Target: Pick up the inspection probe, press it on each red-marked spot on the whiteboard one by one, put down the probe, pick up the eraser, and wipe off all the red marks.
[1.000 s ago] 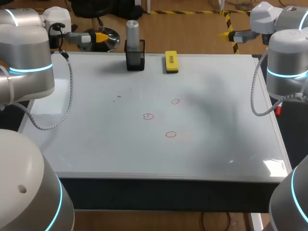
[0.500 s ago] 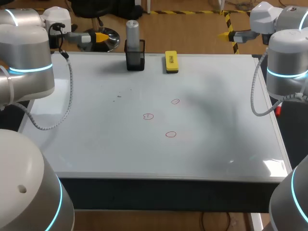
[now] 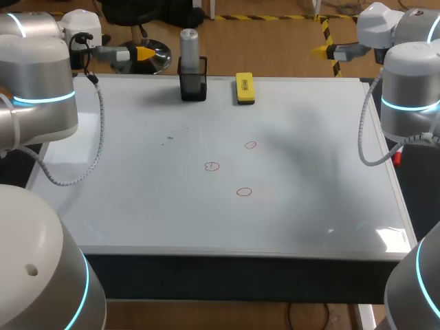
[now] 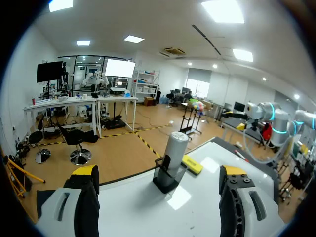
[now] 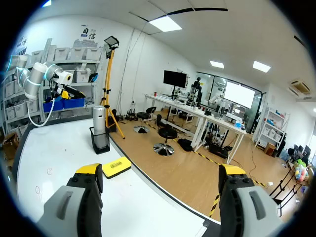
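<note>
Head view only, all three red marks (image 3: pixel 212 166)

Silver probe (image 3: pixel 189 42) upright in black holder (image 3: pixel 193 86) at whiteboard's (image 3: pixel 137 199) 12 o'clock edge; yellow eraser (image 3: pixel 244 88) flat at its 3 o'clock; 3 red circles (image 3: pixel 212 166) mid-board.

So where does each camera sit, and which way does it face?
Head view: above, behind, looking down on the whiteboard; both arms at its sides.
Left wrist view: on that wrist, faces the probe past the left gripper.
Right wrist view: on that wrist, faces the eraser past the right gripper.
All three share probe and eraser.
</note>
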Robot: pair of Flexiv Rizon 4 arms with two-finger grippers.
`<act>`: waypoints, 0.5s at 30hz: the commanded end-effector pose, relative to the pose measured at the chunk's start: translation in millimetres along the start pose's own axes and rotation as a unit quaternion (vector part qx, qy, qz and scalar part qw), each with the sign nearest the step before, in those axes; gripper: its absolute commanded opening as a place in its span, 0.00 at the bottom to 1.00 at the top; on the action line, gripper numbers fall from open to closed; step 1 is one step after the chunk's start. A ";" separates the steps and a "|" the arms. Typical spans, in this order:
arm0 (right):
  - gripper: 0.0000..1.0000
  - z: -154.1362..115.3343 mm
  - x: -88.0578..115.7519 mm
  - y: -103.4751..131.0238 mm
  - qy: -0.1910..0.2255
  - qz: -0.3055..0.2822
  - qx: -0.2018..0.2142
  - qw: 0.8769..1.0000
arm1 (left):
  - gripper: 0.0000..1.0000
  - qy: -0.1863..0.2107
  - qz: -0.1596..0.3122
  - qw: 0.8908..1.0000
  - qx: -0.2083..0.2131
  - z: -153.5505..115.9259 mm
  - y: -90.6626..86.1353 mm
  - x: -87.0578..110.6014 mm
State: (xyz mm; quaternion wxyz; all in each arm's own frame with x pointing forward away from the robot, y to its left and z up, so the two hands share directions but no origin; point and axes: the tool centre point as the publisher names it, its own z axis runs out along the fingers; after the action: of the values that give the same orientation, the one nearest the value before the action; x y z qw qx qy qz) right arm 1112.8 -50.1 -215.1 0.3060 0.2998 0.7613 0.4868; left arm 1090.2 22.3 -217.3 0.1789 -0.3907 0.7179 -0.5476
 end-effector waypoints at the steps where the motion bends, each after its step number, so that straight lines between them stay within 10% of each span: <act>1: 1.00 0.3 -0.1 -0.3 0.000 0.000 0.000 1.000 | 1.00 0.001 0.000 1.000 0.000 0.1 0.1 -0.3; 15: 1.00 0.3 -0.1 -0.3 0.000 0.000 0.000 1.000 | 1.00 -0.004 0.029 1.000 0.002 7.3 -13.3 -19.4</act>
State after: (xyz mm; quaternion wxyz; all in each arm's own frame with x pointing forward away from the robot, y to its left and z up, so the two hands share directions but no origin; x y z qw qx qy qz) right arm 1112.8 -50.1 -215.1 0.3060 0.2998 0.7613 0.4868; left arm 1098.9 30.3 -211.0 0.2030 -0.3747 0.7265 -0.5390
